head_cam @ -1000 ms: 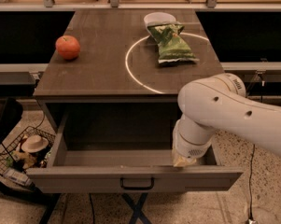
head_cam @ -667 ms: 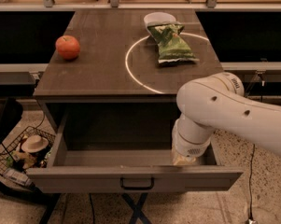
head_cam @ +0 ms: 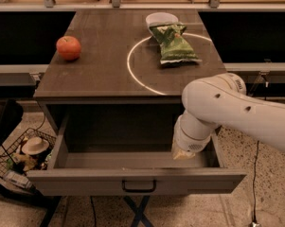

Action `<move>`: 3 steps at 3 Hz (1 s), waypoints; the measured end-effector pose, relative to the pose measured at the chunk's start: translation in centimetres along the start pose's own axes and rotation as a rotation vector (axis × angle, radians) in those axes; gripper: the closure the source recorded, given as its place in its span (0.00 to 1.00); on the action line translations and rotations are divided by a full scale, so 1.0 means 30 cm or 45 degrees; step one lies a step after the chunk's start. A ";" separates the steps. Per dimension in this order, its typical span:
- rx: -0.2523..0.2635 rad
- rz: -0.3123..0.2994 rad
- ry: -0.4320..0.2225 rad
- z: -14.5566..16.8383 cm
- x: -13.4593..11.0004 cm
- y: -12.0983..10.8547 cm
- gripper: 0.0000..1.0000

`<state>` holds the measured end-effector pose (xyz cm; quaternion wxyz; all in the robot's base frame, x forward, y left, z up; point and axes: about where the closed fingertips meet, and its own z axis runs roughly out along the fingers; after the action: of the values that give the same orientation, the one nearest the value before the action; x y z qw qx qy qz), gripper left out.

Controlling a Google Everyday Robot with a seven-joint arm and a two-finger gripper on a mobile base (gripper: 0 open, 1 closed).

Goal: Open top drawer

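And here we are with 1 drawer (head_cam: 85,182) in play, standing well out of the cabinet under the bench (head_cam: 99,74), its grey box open to view and, as far as I can see, with nothing lying in it. The tool (head_cam: 182,153) is down inside that box at the right end, tucked under the bulky white wrist, close behind the front panel and near the right wall. Whether it is open or closed I cannot tell, and I see nothing in its hold. The relation that matters is this: the front panel lies on the near side of the tool, its long axis runs left to right, and the drawer slides toward the camera. Any further pull would have to go that same way. The black handle (head_cam: 139,187) sits at the middle of the outer face, left of the tool and on the far side of the panel from it. There is only 1 arm, so no choice of side. My read is that the opening looks all but finished. Count on the bench top: 1 apple (head_cam: 68,48) at the left, 1 green snack bag (head_cam: 174,44) lying across 1 white painted ring (head_cam: 132,72), and 1 white bowl (head_cam: 161,18) touching the bag's far end. On the floor at the left stands 1 wire basket (head_cam: 9,157) of odds and ends.
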<state>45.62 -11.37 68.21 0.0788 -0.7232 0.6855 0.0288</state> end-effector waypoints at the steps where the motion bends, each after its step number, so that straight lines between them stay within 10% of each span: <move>1: -0.023 0.037 -0.061 0.084 0.016 0.016 1.00; 3: -0.082 0.047 -0.085 0.137 0.032 0.109 1.00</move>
<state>42.69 -11.83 63.77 0.0777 -0.7112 0.6945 0.0766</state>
